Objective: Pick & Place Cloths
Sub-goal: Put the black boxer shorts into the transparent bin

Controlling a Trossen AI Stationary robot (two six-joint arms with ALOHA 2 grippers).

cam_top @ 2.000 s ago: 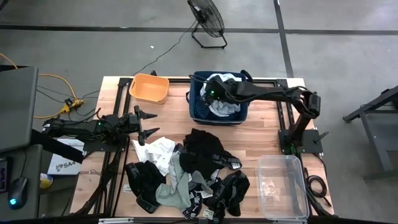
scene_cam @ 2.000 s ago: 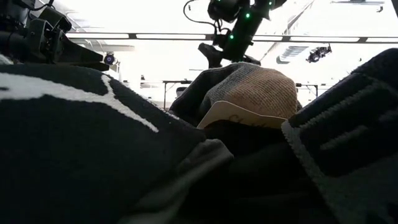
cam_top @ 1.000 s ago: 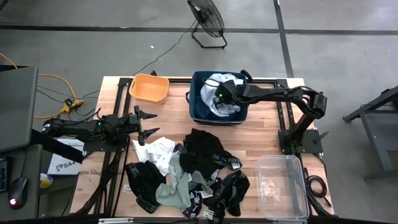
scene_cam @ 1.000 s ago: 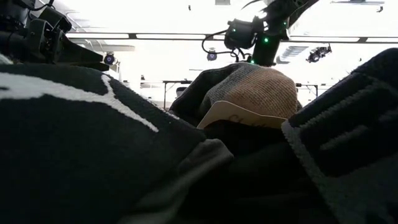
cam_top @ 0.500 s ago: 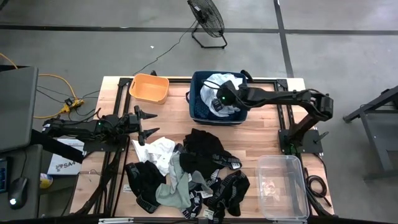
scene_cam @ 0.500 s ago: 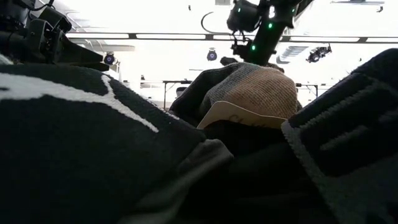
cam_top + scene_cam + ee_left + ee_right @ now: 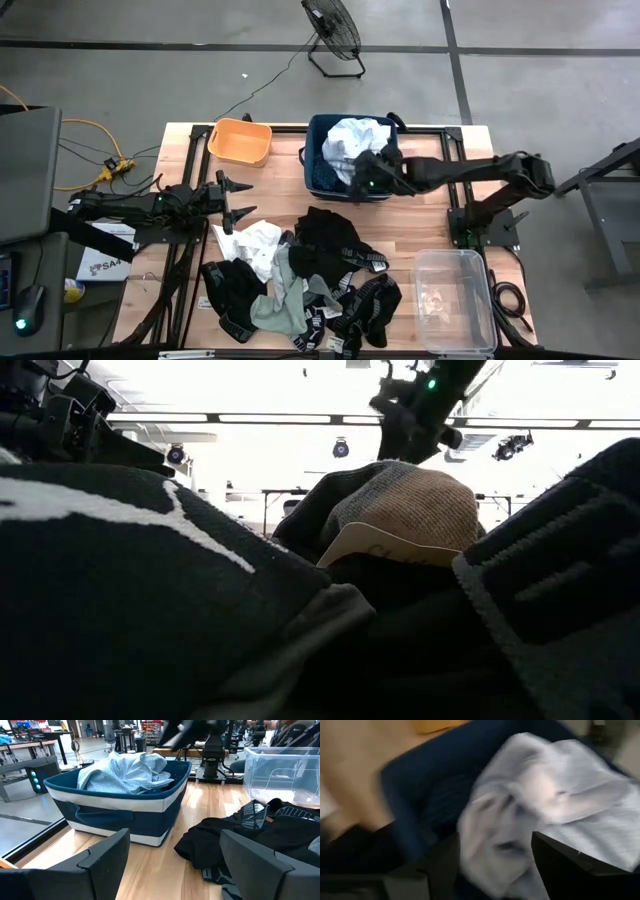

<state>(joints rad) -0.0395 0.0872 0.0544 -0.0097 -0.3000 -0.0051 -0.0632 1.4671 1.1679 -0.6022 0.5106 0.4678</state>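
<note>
left gripper point(image 7: 232, 197) low over the table's left side, fingers apart, holding nothing. just in front of it, white piece point(image 7: 256, 240) at the edge of a heap of black pieces point(image 7: 330, 240) and grey-green socks point(image 7: 280, 300) on the front half of the table. orange tub point(image 7: 240, 141) at back left. navy bin point(image 7: 325, 175) back centre, pale blue-white shirt point(image 7: 355, 138) lying inside it. right gripper point(image 7: 366, 172) over the bin's near right corner, fingers apart, empty, above the shirt. clear box point(image 7: 455, 300) front right.

high: straight down, whole table point(image 7: 420, 215) | low: table-level, cloth-blocked | wrists: both face navy bin point(image 7: 125, 805)
</note>
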